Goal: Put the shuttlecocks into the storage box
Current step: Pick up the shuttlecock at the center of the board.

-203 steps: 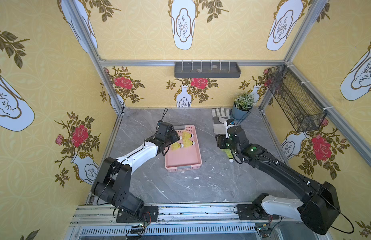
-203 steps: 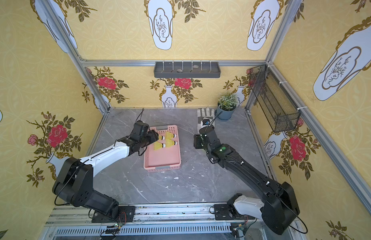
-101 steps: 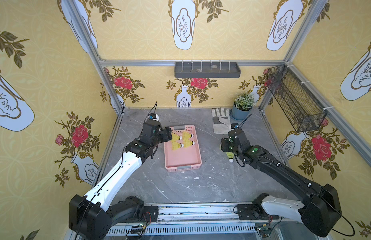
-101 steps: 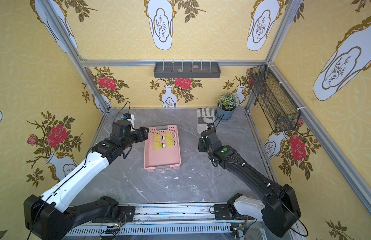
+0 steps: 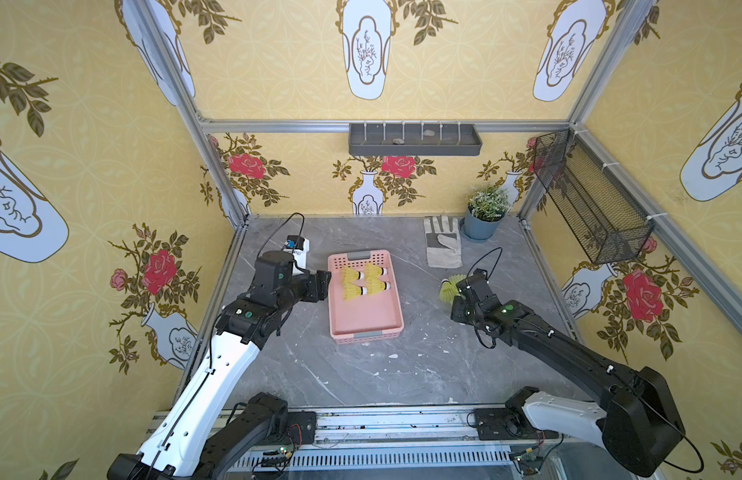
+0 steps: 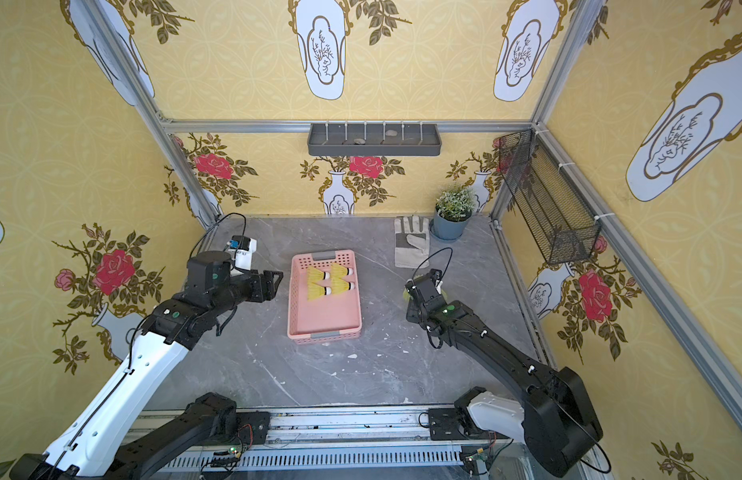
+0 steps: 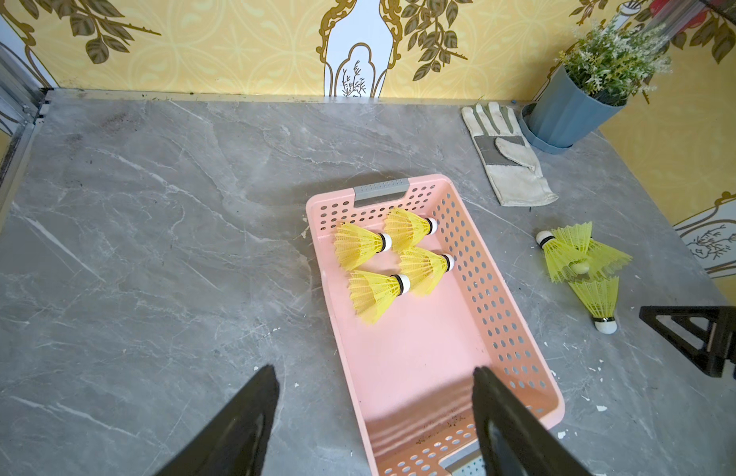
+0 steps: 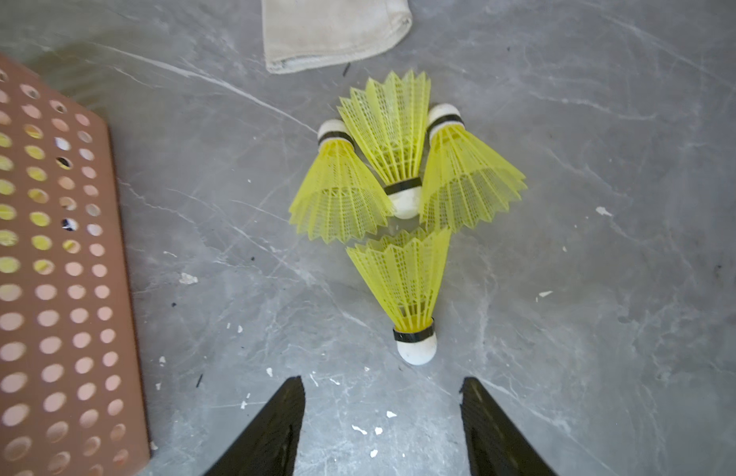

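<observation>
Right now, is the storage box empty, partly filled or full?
Partly filled: four shuttlecocks lie at one end of the storage box; four more lie outside it.

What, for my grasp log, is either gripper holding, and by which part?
Nothing. The left gripper stands open and empty by the pink basket; the right gripper is open just short of the nearest shuttlecock, not touching it.

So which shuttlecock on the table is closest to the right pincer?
The lone shuttlecock whose white tip points at the right pincer; the other three huddle together beyond it.
</observation>
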Robot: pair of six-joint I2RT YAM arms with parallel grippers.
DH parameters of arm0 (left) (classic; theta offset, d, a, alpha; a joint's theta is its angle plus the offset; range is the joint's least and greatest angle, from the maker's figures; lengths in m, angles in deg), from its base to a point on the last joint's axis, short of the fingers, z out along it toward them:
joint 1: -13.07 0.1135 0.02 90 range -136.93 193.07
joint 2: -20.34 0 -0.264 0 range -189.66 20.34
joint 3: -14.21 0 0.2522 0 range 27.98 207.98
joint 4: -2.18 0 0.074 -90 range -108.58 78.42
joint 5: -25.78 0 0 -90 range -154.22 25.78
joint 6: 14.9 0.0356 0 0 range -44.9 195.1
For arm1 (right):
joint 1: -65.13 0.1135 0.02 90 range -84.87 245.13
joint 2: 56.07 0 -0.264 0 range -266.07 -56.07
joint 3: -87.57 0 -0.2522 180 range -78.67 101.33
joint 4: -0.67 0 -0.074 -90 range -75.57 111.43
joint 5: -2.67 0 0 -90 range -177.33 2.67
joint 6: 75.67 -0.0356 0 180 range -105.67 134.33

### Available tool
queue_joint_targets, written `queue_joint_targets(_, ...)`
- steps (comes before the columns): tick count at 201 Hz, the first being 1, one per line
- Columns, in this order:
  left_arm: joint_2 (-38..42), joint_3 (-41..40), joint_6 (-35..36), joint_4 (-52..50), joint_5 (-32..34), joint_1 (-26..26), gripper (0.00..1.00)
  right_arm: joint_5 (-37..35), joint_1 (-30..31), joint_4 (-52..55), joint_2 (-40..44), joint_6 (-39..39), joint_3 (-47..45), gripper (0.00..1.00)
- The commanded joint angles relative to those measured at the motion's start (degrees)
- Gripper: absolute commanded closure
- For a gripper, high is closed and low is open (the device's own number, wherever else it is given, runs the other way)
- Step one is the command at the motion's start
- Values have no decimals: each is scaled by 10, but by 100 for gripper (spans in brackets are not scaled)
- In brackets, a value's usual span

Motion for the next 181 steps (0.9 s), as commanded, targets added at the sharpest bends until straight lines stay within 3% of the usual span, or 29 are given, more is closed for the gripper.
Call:
queue_joint_targets(1, 12, -9, 24, 0, -18, 1, 24, -1, -5, 15, -6, -21, -4, 37)
queue_joint_targets(88, 20, -10, 26, 1, -9, 6, 24, 122, -88, -53, -42, 49, -33, 46)
queue_joint_targets(181, 29, -15, 20, 5, -2, 9, 24, 142, -114, -49, -116, 80, -7, 51)
